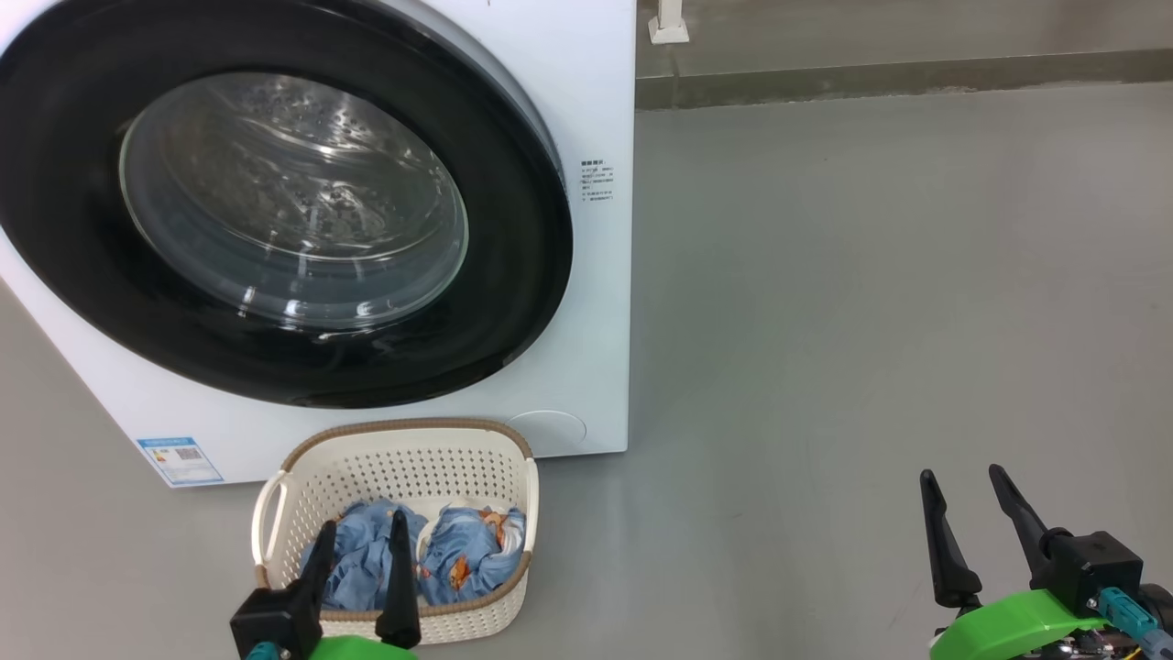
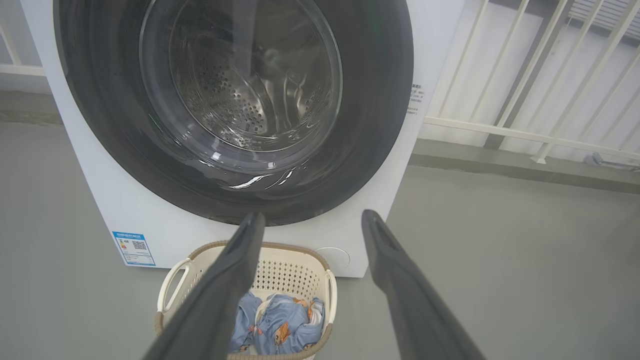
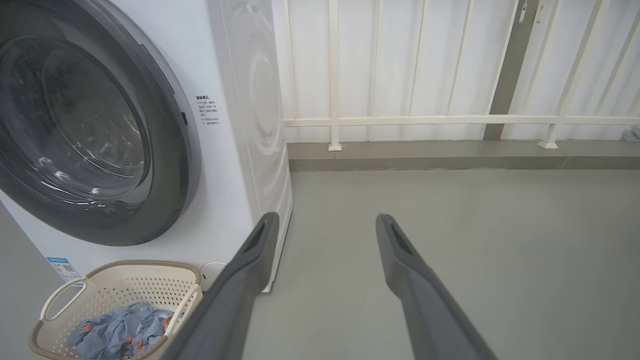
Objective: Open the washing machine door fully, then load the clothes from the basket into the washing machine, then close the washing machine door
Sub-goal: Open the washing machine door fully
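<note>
Our left gripper [image 1: 364, 522] and right gripper [image 1: 962, 474] hang released, empty. The glossy black-ringed round glass door [image 1: 293, 197] seems shut; swung open, it may clip the cream perforated plastic basket [image 1: 403, 429] of light blue printed clothes [image 1: 458, 550] just below.

Head view: we looked forward and down from above, near the washing machine [image 1: 596, 92], whose washing machine door [image 1: 522, 257] ran past the top and left edges.
Left wrist view: we looked along the left gripper [image 2: 312, 215], low and close, squarely at that door.
Right wrist view: we looked along the right gripper [image 3: 325, 216] from farther right, catching the front aslant, the side panel [image 3: 260, 100] and a white railing [image 3: 425, 120].
All three views shared the door, the basket [image 1: 403, 427] and the clothes [image 1: 467, 550].
</note>
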`<state>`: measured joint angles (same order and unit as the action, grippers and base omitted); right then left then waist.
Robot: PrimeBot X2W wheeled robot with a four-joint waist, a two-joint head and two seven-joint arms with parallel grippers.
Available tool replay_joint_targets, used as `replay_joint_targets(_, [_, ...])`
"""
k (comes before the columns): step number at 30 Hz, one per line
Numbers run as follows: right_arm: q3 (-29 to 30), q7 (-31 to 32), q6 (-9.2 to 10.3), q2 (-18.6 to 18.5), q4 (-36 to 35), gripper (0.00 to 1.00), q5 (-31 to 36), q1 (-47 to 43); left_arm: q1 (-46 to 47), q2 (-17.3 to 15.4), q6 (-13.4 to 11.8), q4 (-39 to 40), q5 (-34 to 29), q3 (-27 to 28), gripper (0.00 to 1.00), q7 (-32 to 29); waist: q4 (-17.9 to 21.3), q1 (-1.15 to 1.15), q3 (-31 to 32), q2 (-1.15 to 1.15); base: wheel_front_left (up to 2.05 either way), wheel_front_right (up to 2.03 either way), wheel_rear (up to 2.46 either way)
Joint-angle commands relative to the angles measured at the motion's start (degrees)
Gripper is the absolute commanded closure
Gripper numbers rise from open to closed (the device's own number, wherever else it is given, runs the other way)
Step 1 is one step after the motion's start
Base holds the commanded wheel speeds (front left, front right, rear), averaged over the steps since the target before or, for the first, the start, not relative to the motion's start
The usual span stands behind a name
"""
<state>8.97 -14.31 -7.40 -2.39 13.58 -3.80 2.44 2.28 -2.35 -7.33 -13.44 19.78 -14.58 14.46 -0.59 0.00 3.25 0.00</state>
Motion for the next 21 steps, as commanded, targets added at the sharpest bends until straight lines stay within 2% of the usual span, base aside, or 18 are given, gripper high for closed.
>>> replay_joint_targets(1, [-1.7,-0.7,-0.09,-0.5,-1.6,0.0,-0.6,1.7,1.4,-0.5,-0.4,1.6,-0.4,1.9,0.0,0.5,0.0,0.0,0.0,0.0,0.0,0.0,0.0])
replay_joint_targets(21, [-2.0,-0.7,-0.09,-0.5,-1.8,0.0,-0.8,1.5,1.4,-0.5,-0.3,1.4,-0.2,2.0,0.0,0.5,-0.3,0.0,-0.2,0.0,0.0,0.0,0.0])
